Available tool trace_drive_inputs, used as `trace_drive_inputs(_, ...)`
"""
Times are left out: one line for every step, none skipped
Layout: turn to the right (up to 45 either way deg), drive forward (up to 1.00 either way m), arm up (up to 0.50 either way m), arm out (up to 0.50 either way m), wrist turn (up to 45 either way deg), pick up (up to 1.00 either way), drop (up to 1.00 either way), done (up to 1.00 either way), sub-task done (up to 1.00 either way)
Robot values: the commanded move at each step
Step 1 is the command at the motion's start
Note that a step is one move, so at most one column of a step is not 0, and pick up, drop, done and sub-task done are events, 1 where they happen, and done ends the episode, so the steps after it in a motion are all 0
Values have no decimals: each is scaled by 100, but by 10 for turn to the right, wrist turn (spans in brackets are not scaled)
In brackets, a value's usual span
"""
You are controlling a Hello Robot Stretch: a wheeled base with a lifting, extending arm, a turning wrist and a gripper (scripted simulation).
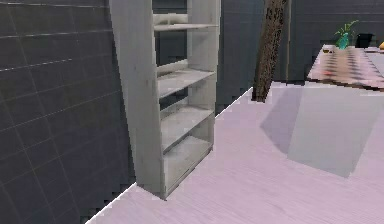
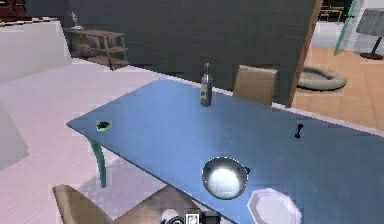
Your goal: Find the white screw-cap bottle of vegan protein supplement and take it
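A dark, slim bottle (image 2: 206, 85) stands upright at the far edge of a blue table (image 2: 170, 125) in the arm side view. At that view's bottom edge the arm's white marker squares (image 2: 198, 218) peek in, with the gripper (image 2: 176, 219) as a dark body just left of them, low against the table's near edge. Its far end is too cut off to make out, so I cannot tell whether it holds anything. A grey open shelf unit (image 1: 175, 90) stands against a dark wall in the forward view, with a pale flat thing (image 1: 176, 20) on its top shelf.
On the blue table sit a metal bowl (image 2: 225, 177), a white plate (image 2: 272, 207), a small green thing (image 2: 103, 126) and a small dark thing (image 2: 298, 131). Tan chairs (image 2: 255, 82) flank it. The forward view has a patterned tabletop (image 1: 350, 68) with a plant (image 1: 345, 35), and a dark post (image 1: 270, 50).
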Motion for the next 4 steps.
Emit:
trace_drive_inputs(0, 0, 0, 0, 450, 0, 0, 0, 0)
trace_drive_inputs(0, 0, 0, 0, 450, 0, 0, 0, 0)
trace_drive_inputs(0, 0, 0, 0, 270, 0, 0, 0, 0)
trace_drive_inputs(0, 0, -30, 0, 0, 0, 0, 0, 0)
